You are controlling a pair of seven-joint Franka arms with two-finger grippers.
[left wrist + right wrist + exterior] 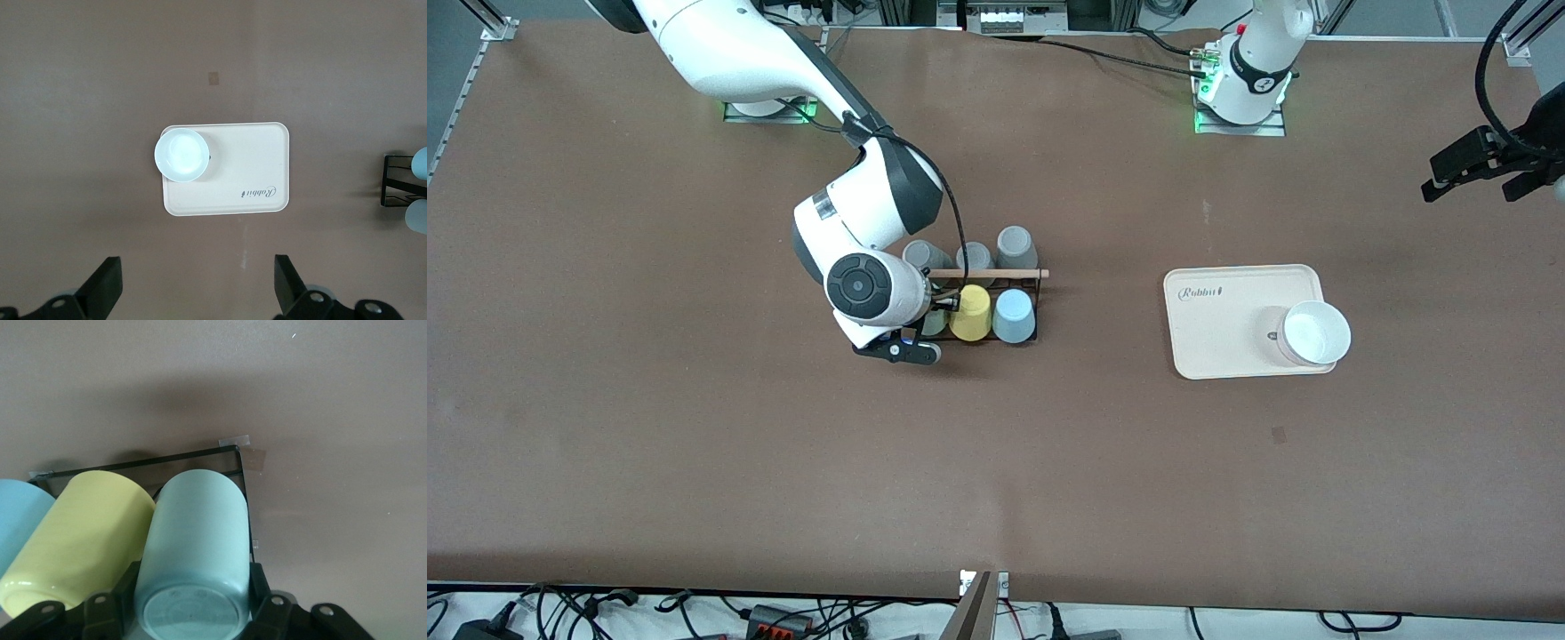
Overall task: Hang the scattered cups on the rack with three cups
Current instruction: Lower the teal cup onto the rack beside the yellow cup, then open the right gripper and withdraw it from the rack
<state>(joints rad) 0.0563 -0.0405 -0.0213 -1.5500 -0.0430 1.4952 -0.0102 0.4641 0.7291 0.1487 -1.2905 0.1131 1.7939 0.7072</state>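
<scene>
The black wire rack [1035, 307] with its wooden rod [996, 273] stands mid-table. Three grey cups [1016, 245] sit upside down on its row farther from the front camera. In the nearer row are the light blue cup [1014, 316], a yellow cup [971, 312] and the pale mint green cup [934, 322], which is partly hidden by my right wrist. My right gripper [192, 608] is opening around the mint green cup [193, 540] at the rack's corner [237, 453], beside the yellow cup [80, 540]. My left gripper [1485, 164] waits, open and empty [197, 283], high over the left arm's end of the table.
A cream tray [1227, 347] lies toward the left arm's end, with a white bowl [1316, 333] on its corner. Both also show in the left wrist view, the tray [253, 167] and the bowl [180, 155]. The rack's end [393, 180] shows there too.
</scene>
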